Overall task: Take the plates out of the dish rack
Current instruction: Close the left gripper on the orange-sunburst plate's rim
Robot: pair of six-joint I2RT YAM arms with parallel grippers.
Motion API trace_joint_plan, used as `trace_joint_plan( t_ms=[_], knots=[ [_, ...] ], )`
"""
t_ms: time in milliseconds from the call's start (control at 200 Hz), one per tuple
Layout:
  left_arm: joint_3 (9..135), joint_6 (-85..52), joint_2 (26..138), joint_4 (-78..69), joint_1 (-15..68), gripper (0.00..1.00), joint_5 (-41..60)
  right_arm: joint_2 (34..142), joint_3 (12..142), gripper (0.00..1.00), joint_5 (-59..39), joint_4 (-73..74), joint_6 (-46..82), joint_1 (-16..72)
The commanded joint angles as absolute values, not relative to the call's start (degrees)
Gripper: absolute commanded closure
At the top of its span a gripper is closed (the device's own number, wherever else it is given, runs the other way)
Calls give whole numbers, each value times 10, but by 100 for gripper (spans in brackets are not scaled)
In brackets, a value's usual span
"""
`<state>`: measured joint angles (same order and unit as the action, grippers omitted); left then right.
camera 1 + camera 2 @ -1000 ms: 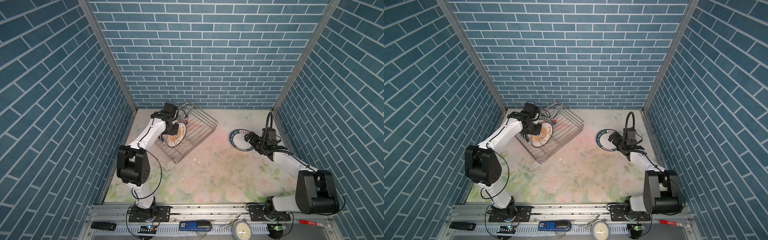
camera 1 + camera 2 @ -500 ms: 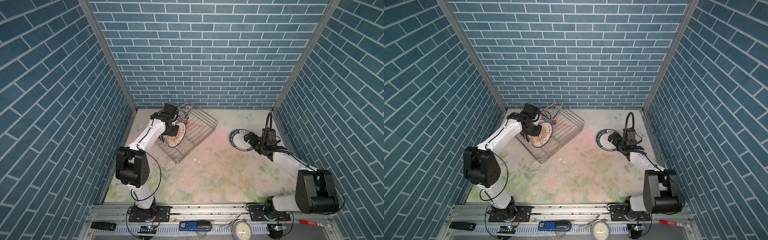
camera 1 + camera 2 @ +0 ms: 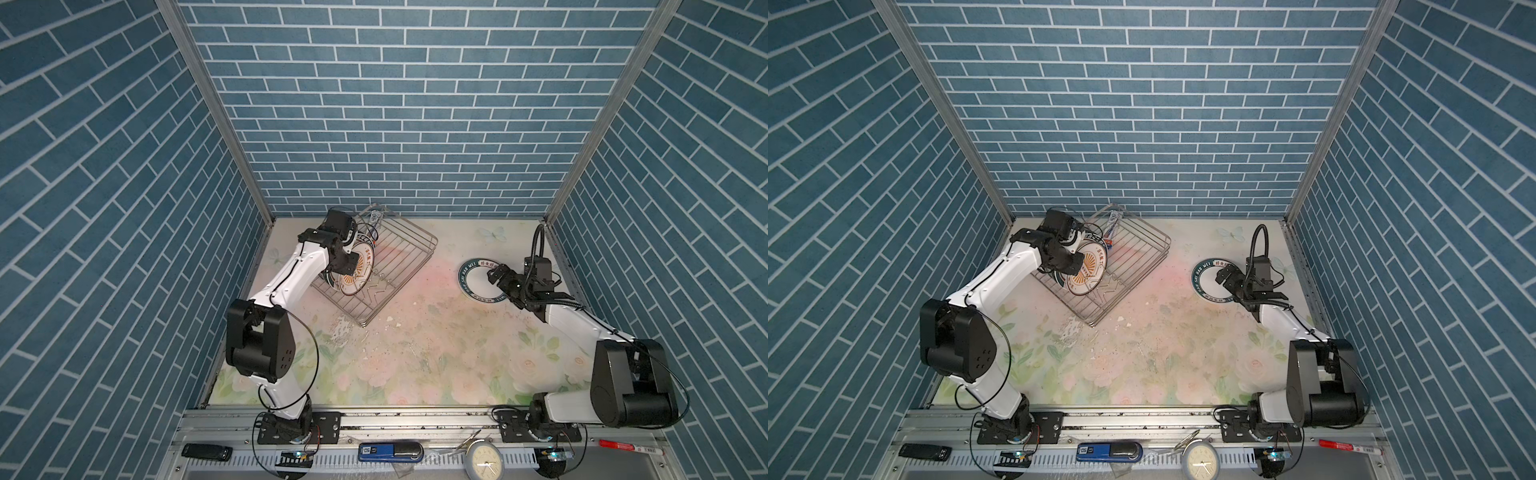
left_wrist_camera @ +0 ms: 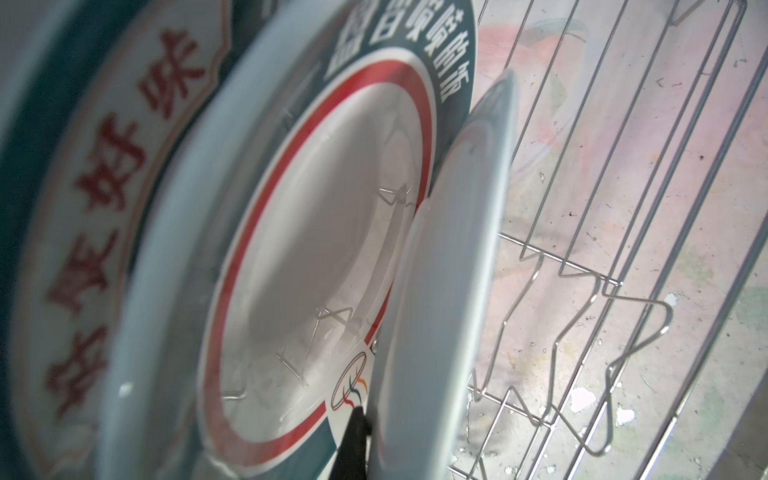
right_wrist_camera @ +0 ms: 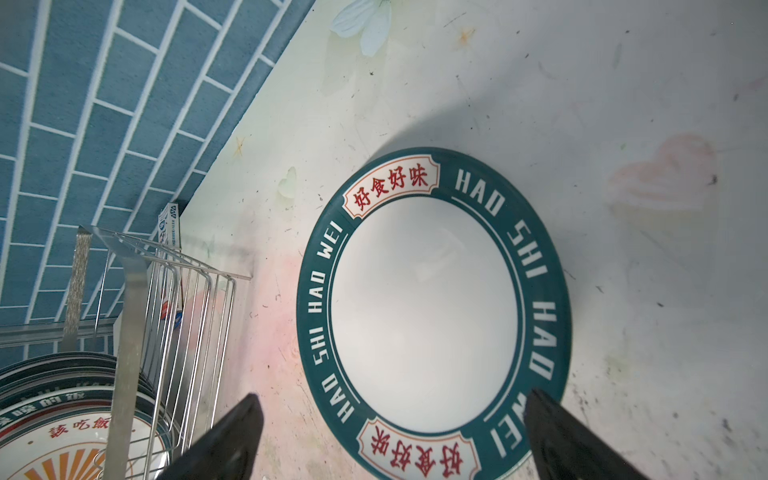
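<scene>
One lettered plate [image 3: 473, 283] is lying unloaded centre-right; other plates [image 4: 316, 249] are standing in dish rack [image 3: 409, 243]; left gripper [image 3: 347, 266] is clamping sunburst plate [image 3: 1088, 274]; right gripper [image 5: 392, 434] is gaping.

The silver wire dish rack [image 3: 409, 249] sits skewed at far left on the tabletop [image 3: 415, 353]. Several white plates [image 4: 316, 232] stand on edge in its left end, an orange sunburst plate [image 3: 1086, 277] frontmost. One teal-rimmed plate [image 5: 424, 316], lettered HAO SHI HAO WEI, lies flat at centre-right.
</scene>
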<state>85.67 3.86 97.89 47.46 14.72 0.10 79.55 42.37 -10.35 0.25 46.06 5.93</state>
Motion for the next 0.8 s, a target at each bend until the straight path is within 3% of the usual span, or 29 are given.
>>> trace_joint_plan(
  t_ms=[0, 795],
  knots=[
    [854, 14, 965, 467, 147, 98, 15, 778, 409, 2, -106, 6, 463, 58],
    [805, 46, 848, 412, 157, 100, 7, 766, 404, 2, -108, 11, 458, 58]
  ],
)
